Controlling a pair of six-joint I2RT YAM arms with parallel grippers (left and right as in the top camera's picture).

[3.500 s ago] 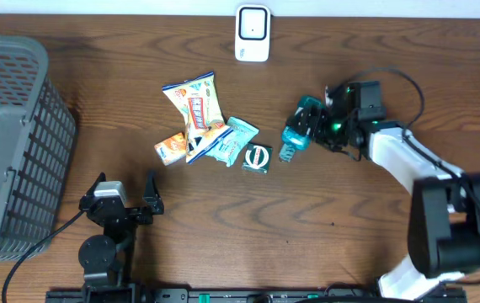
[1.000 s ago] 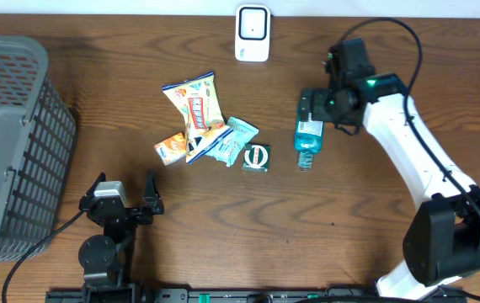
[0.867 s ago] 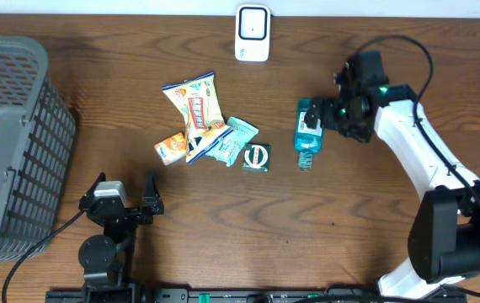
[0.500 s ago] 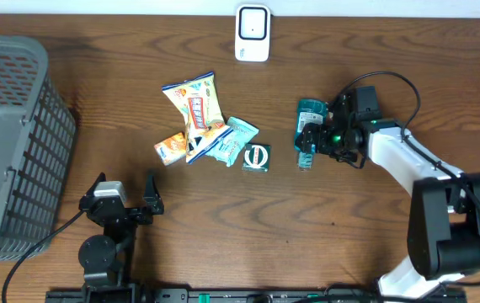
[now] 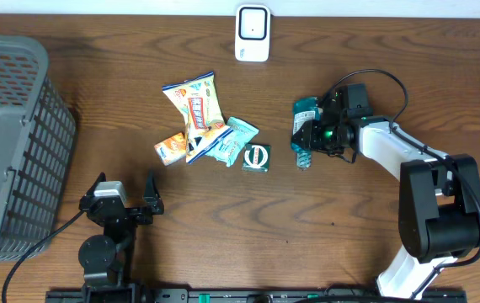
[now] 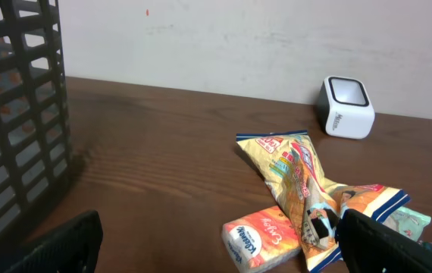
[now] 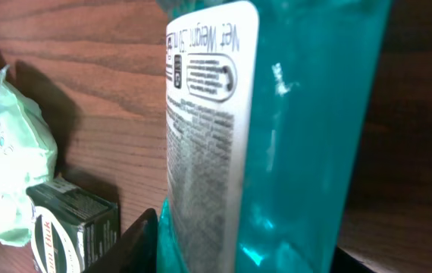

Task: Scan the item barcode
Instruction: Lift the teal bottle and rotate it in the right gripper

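The item, a teal bottle (image 5: 304, 133) with a white printed label (image 7: 208, 129), lies on the wooden table right of the pile. My right gripper (image 5: 314, 135) reaches in from the right and is closing on the teal bottle (image 7: 307, 136), one dark finger (image 7: 129, 246) at each side. The white barcode scanner (image 5: 253, 34) stands at the far edge of the table, also seen as the scanner (image 6: 346, 117) in the left wrist view. My left gripper (image 5: 123, 200) rests open near the front left, its fingers (image 6: 57, 246) wide apart and holding nothing.
A pile lies at mid-table: a yellow snack bag (image 5: 196, 103), an orange tissue pack (image 5: 171, 148), a pale green packet (image 5: 233, 139) and a dark green box (image 5: 257, 157). A grey mesh basket (image 5: 8, 143) stands at the left edge.
My right gripper has dropped from above the bottle and is closing its fingers round it. The bottle has shifted and tilted slightly. The left arm has not moved.
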